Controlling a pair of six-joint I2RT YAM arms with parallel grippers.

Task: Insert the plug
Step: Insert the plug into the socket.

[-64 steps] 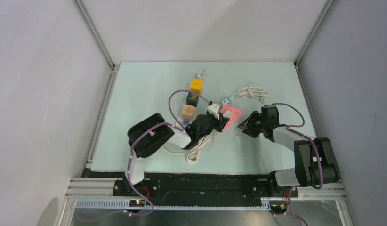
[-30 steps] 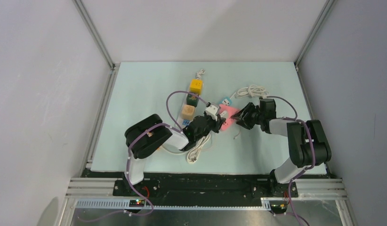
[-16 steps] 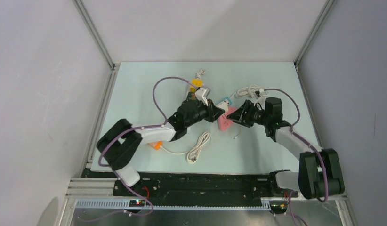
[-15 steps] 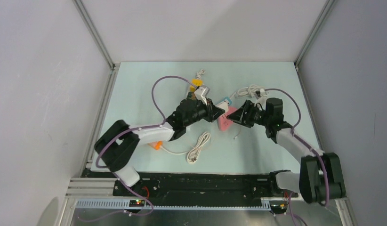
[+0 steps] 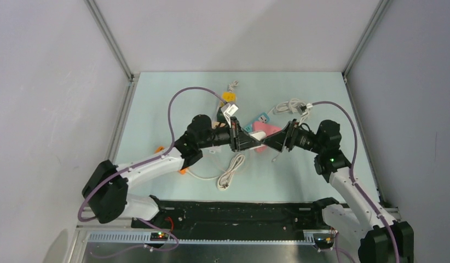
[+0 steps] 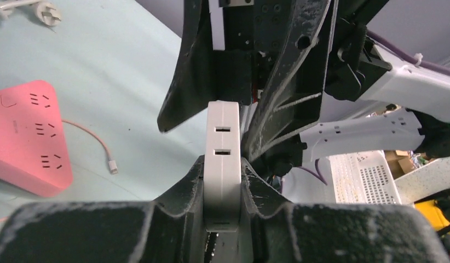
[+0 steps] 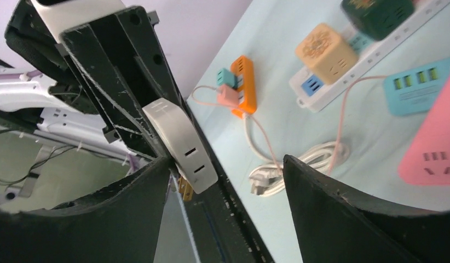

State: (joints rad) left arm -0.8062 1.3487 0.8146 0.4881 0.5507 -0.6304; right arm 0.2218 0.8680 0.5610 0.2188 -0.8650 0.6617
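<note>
White plug (image 6: 223, 118), flat and two-slotted, is shown in the left wrist view clamped edgewise between the fingers of the left gripper (image 6: 223, 167) and held above the table (image 6: 113, 60). Its far end is flanked by the black fingers of the right gripper (image 6: 209, 137), which stand spread apart; contact with the plug cannot be told. A pink power strip (image 6: 28, 137) lies to the left on the pale green surface, with a thin pink cable (image 6: 94, 145) beside it.

In the right wrist view, the plug's two-slotted end is seen just beside one finger, and a wide gap is left to the other. Below are spread an orange adapter (image 7: 246, 85), a white power strip (image 7: 343, 71) carrying a tan cube (image 7: 327, 52) and a dark green cube (image 7: 379, 11), a blue strip (image 7: 420, 90) and a coiled white cable (image 7: 299, 159).

In the top external view, the grippers are seen meeting tip to tip over mid-table, at the pink strip's near side, and the plug is seen between them. Strips and cubes crowd the far side, and a white cable bundle (image 5: 293, 106) lies far right. Bare surface is left along both sides. The table is enclosed by plain grey walls (image 5: 47, 109) and aluminium posts (image 5: 110, 38).
</note>
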